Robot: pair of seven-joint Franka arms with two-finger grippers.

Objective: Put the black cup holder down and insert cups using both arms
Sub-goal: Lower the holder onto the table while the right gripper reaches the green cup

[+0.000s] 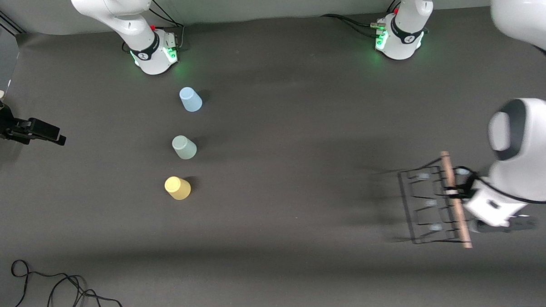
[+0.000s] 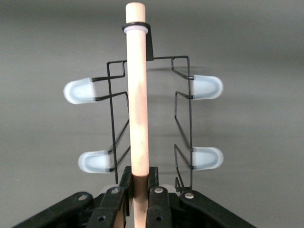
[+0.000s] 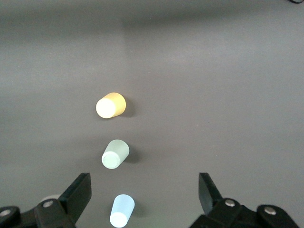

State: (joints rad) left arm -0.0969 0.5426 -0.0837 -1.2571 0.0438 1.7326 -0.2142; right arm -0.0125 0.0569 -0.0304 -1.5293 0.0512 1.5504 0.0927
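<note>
While right tool (image 3: 145,199) gapes, left tool (image 2: 137,202) clamps holder's dowel (image 2: 137,95).

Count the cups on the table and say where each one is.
3, in a row toward the right arm's end: light blue cup nearest the bases, pale green cup in the middle, yellow cup nearest the front camera.

My left gripper (image 2: 140,202) clamped tight, arm held up at its table end. My right gripper (image 3: 145,192) spread wide, waiting raised.
</note>
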